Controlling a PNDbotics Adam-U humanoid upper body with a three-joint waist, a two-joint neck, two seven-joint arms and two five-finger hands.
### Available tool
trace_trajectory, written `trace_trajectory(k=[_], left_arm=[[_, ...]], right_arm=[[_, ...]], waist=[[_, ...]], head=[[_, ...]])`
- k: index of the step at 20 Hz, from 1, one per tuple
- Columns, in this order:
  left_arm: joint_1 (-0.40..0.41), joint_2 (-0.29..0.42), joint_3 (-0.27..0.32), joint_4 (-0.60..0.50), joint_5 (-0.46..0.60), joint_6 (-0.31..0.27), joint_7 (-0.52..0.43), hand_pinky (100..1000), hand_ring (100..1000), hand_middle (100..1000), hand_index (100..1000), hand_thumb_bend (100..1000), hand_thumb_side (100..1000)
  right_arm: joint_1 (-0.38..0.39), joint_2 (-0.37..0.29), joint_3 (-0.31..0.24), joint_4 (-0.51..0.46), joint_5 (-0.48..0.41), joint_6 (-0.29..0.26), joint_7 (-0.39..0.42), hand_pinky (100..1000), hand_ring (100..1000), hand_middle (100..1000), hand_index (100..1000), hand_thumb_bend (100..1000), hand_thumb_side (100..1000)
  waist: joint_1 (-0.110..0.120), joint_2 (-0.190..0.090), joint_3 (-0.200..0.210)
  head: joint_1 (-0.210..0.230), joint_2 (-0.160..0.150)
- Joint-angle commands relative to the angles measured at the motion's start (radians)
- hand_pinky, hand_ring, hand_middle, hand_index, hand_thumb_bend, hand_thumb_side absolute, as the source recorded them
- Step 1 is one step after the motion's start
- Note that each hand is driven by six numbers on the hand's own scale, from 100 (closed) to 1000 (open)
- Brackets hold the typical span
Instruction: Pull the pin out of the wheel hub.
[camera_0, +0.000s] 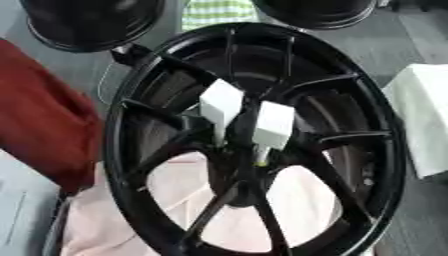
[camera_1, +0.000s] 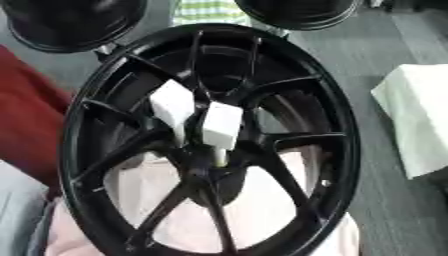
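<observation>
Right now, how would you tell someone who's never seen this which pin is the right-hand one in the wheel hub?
Find the big black spoked wheel filling the view. At its centre hub two white block-headed pins stand side by side. The right-hand pin sits slightly lower than the left pin, and a pale stem shows below its block.

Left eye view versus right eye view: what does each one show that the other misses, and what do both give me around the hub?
Only the left eye view shows more of the red cloth at the left edge. Only the right eye view shows more grey floor right of the wheel. Both show the black wheel standing on pink cloth, two white blocks at the hub with a pale pin below the right block, and a white cloth at the right. Neither view shows a hand.
</observation>
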Motion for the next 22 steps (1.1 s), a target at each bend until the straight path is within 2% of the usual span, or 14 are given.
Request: trace_trajectory(k=[1, 3, 4, 5, 6, 8, 9, 10, 11, 14, 17, 19, 22], left_arm=[[0.003, 0.016, 0.016, -0.009, 0.001, 0.002, 0.007, 702, 603, 506, 726, 100, 712], [0.003, 0.016, 0.016, -0.009, 0.001, 0.003, 0.007, 701, 602, 505, 725, 100, 712], [0.003, 0.016, 0.015, -0.009, 0.001, 0.004, 0.007, 701, 602, 505, 725, 100, 713], [0.003, 0.016, 0.015, -0.009, 0.002, 0.004, 0.007, 701, 602, 505, 725, 100, 713], [0.002, 0.016, 0.014, -0.009, 0.002, 0.004, 0.007, 700, 602, 505, 725, 100, 714], [0.001, 0.015, 0.013, -0.010, 0.003, 0.005, 0.006, 700, 602, 505, 724, 100, 715], [0.000, 0.014, 0.013, -0.009, 0.004, 0.005, 0.006, 700, 602, 505, 724, 100, 715], [-0.001, 0.013, 0.011, -0.008, 0.005, 0.006, 0.005, 699, 602, 505, 724, 100, 716], [-0.004, 0.012, 0.009, -0.007, 0.007, 0.007, 0.004, 699, 602, 505, 724, 100, 716], [-0.014, 0.009, 0.002, -0.003, 0.015, 0.009, -0.001, 698, 602, 505, 724, 100, 716], [-0.028, 0.002, -0.005, -0.001, 0.025, 0.011, -0.006, 698, 602, 505, 724, 100, 716], [-0.035, -0.004, -0.008, -0.001, 0.032, 0.012, -0.009, 697, 603, 505, 724, 100, 715], [-0.045, -0.014, -0.011, -0.002, 0.039, 0.012, -0.012, 696, 603, 505, 724, 100, 715]], right_arm=[[0.000, -0.014, -0.039, -0.040, 0.036, 0.014, 0.009, 930, 919, 834, 892, 198, 386], [-0.003, -0.008, -0.046, -0.061, 0.038, 0.030, -0.005, 927, 916, 831, 888, 181, 346], [-0.006, -0.006, -0.046, -0.074, 0.035, 0.036, -0.014, 923, 910, 827, 884, 188, 265], [-0.010, -0.004, -0.046, -0.087, 0.027, 0.039, -0.022, 915, 897, 815, 874, 151, 112], [-0.018, -0.003, -0.044, -0.105, 0.010, 0.039, -0.035, 905, 877, 794, 851, 100, 100], [-0.036, 0.001, -0.034, -0.151, -0.045, 0.028, -0.070, 897, 856, 767, 815, 100, 100], [-0.048, 0.005, -0.025, -0.181, -0.091, 0.011, -0.091, 894, 849, 758, 803, 100, 140], [-0.064, 0.007, -0.010, -0.215, -0.141, -0.013, -0.113, 892, 842, 749, 794, 100, 353], [-0.081, 0.009, 0.008, -0.247, -0.189, -0.038, -0.134, 891, 840, 746, 795, 100, 460], [-0.151, 0.033, 0.073, -0.331, -0.298, -0.110, -0.161, 895, 846, 751, 802, 100, 475], [-0.255, 0.111, 0.135, -0.384, -0.369, -0.162, -0.134, 893, 841, 742, 788, 100, 518], [-0.329, 0.188, 0.159, -0.406, -0.382, -0.170, -0.125, 881, 817, 721, 762, 100, 523], [-0.406, 0.301, 0.176, -0.433, -0.345, -0.162, -0.137, 869, 787, 693, 733, 100, 539]], waist=[[0.011, -0.041, -0.003], [0.011, -0.043, -0.002], [0.011, -0.044, -0.001], [0.011, -0.045, -0.001], [0.011, -0.046, 0.000], [0.011, -0.047, 0.003], [0.011, -0.047, 0.005], [0.012, -0.048, 0.008], [0.012, -0.049, 0.012], [0.015, -0.058, 0.023], [0.018, -0.065, 0.035], [0.023, -0.068, 0.040], [0.032, -0.068, 0.048]], head=[[0.003, 0.005], [0.001, 0.003], [0.000, 0.002], [0.000, 0.002], [-0.001, 0.001], [-0.005, 0.000], [-0.006, 0.001], [-0.009, 0.001], [-0.013, 0.002], [-0.028, 0.008], [-0.040, 0.014], [-0.040, 0.014], [-0.046, 0.010]])
